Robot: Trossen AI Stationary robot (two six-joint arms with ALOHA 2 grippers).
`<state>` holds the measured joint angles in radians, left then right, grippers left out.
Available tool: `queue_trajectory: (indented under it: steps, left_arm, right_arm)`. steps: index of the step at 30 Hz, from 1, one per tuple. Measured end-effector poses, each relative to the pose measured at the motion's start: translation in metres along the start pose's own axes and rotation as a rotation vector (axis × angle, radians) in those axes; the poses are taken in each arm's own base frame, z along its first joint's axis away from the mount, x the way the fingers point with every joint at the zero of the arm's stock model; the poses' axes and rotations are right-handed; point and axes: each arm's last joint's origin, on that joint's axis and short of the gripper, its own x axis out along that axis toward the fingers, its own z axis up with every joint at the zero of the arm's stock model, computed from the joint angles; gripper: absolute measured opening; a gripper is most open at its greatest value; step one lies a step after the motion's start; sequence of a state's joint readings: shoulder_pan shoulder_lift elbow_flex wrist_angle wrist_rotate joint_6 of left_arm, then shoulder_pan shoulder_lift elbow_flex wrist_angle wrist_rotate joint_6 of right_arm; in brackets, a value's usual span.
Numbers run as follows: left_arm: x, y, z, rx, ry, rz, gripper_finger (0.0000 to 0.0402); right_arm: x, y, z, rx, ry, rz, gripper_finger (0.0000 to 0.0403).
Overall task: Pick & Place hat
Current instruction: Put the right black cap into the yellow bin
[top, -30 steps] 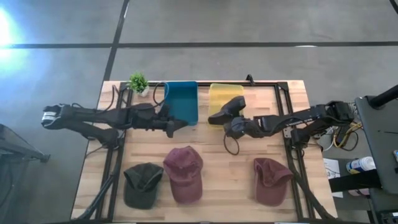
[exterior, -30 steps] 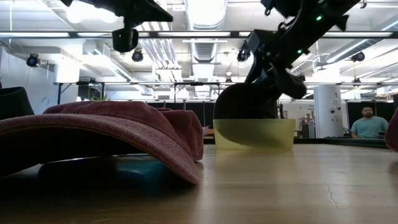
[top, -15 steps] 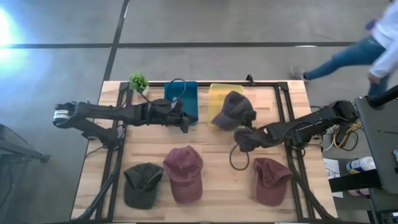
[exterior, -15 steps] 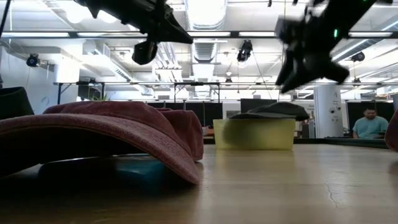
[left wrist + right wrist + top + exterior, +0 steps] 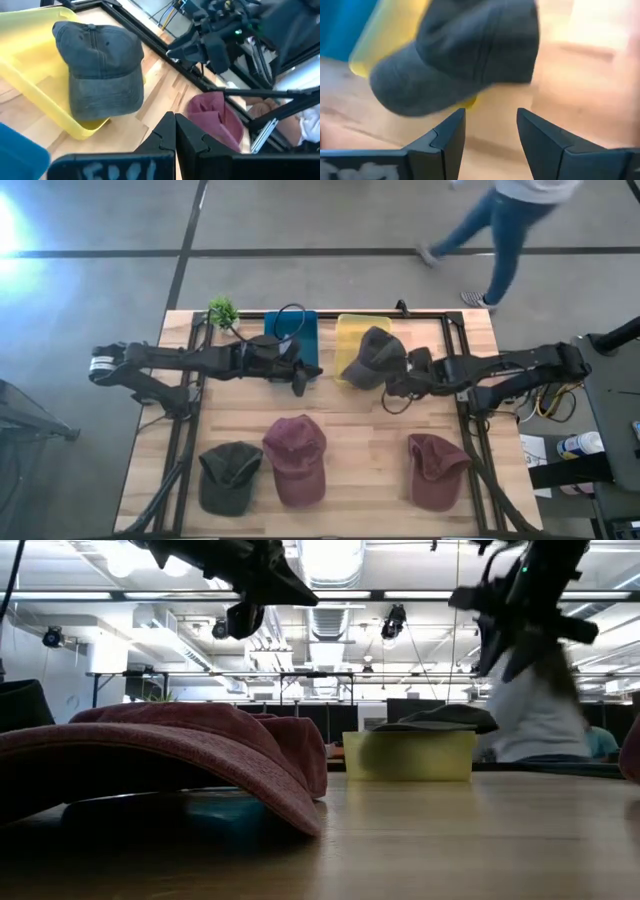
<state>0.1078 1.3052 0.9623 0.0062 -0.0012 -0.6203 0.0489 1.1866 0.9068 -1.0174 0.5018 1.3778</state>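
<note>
The grey cap (image 5: 372,355) lies across the yellow bin (image 5: 350,330), its brim (image 5: 102,100) sticking out over the bin's near rim. My right gripper (image 5: 392,382) hovers open just near and right of the cap. The right wrist view shows the cap (image 5: 465,55) ahead of the gripper (image 5: 490,130) and apart from it. My left gripper (image 5: 302,383) is shut and empty. It hangs above the table beside the blue bin (image 5: 292,340), left of the cap (image 5: 100,65).
A dark green cap (image 5: 228,477) and a maroon cap (image 5: 296,458) lie on the near left of the table, another maroon cap (image 5: 436,470) near right. A small plant (image 5: 222,312) stands at the far left. A person (image 5: 500,220) walks past beyond the far edge.
My right gripper has let go of the grey cap, which has dropped onto the yellow bin. The gripper drew back toward the near right, then came back toward the cap. My left gripper has moved a little to the right. A person has walked in behind the table.
</note>
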Motion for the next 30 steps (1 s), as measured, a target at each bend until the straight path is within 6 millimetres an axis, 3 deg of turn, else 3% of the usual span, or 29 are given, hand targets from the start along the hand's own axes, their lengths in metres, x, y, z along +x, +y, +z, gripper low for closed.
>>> queue_trajectory:
  steps: [6, 12, 15, 24, 30]
  left_arm:
    - [-0.008, 0.003, -0.005, 0.048, 0.074, 0.050, 0.0000]
    - [-0.023, 0.010, -0.011, 0.075, 0.154, 0.162, 0.0000]
    - [-0.031, 0.010, -0.012, 0.078, 0.167, 0.192, 0.0000]
    - [-0.047, 0.006, -0.005, 0.078, 0.123, 0.179, 0.0000]
    - [-0.047, 0.006, -0.005, 0.071, 0.119, 0.184, 0.0000]
  right_arm:
    - [0.035, -0.017, -0.001, 0.190, 0.122, -0.044, 0.0171]
    - [0.059, -0.019, -0.014, 0.484, 0.094, 0.184, 0.0171]
    - [0.063, -0.017, -0.016, 0.531, 0.043, 0.294, 0.0171]
    - [0.070, -0.024, -0.017, 0.591, -0.071, 0.246, 0.0171]
    - [0.062, -0.017, -0.004, 0.550, -0.156, 0.265, 0.0170]
